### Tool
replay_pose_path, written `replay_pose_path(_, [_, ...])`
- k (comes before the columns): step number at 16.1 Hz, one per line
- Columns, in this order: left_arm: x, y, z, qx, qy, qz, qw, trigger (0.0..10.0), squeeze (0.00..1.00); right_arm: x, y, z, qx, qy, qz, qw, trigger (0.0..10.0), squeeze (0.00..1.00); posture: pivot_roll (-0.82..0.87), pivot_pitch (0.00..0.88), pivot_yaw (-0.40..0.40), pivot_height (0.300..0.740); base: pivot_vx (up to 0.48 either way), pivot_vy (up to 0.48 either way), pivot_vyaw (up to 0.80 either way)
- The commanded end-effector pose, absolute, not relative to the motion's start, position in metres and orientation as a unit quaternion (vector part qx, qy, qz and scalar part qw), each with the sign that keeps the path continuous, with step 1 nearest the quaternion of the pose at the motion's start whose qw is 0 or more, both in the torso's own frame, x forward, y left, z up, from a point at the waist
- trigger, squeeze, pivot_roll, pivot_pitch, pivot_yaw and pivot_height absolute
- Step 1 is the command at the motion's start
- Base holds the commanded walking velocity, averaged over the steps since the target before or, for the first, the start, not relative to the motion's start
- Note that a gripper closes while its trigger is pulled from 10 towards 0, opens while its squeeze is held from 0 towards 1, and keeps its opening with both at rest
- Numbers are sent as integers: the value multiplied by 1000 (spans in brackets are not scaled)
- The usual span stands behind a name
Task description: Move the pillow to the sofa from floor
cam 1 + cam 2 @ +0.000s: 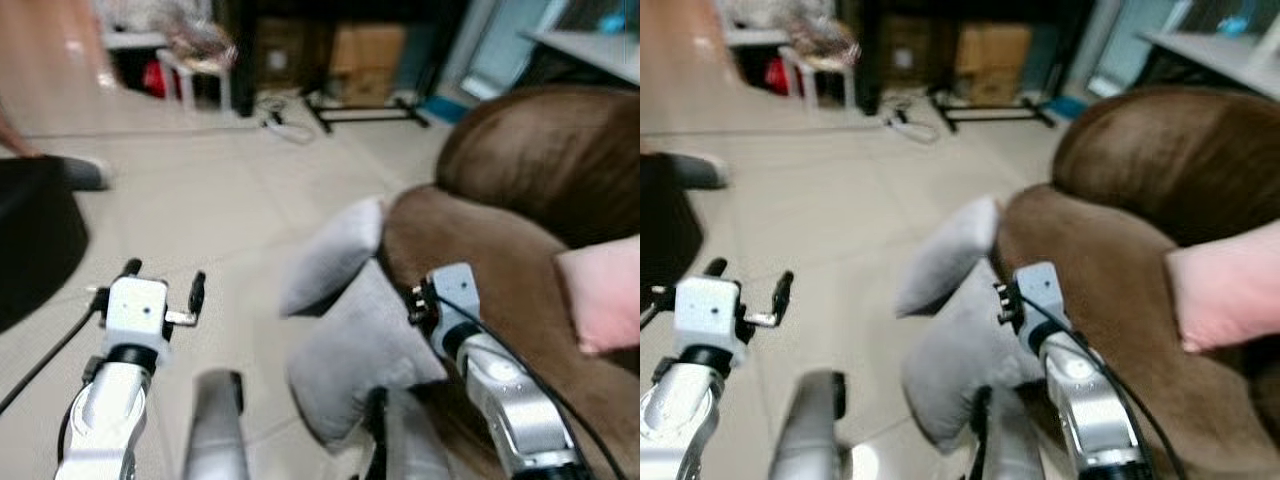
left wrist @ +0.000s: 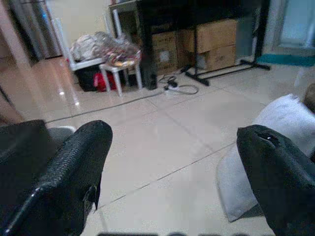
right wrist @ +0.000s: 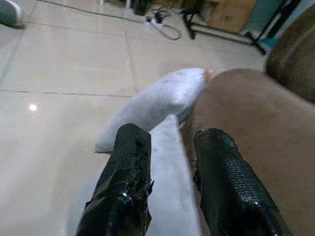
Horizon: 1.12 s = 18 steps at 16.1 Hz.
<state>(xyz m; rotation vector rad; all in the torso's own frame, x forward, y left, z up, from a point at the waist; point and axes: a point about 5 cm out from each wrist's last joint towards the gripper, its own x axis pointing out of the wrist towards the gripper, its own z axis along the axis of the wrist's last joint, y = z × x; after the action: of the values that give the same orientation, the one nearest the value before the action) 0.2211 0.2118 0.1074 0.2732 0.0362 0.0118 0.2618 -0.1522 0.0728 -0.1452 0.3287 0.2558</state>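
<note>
Here, head views: the grey pillow (image 1: 355, 330) stands slumped on the tiled floor (image 1: 220, 200) against the near left edge of the brown sofa (image 1: 500, 270), looking light, soft and limp, so it should crush and sag; best pinched at its raised near edge. Left wrist view: left gripper (image 2: 172, 172) has its textured black fingers spread wide over glossy tile, with the pillow off to the right. Right wrist view: right gripper (image 3: 170, 169) straddles the pillow's upper edge, fingers apart and not yet clamped, beside the sofa's matte, suede-like upholstery.
</note>
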Motion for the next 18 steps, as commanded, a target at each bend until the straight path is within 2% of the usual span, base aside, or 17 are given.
replay_pose_path(1, [225,205,110,134,8,-6,991,10000,0,266,-158,78,-85,153,118,977,10000,0,72,0,-126,555,0,0,0])
replay_pose_path(16, [225,205,110,134,8,-6,991,10000,0,266,-158,78,-85,153,118,977,10000,0,72,0,-126,555,0,0,0])
replay_pose_path(18, [222,212,106,131,21,-3,991,10000,0,268,-160,66,-105,180,152,966,10000,0,54,0,-114,540,0,0,0])
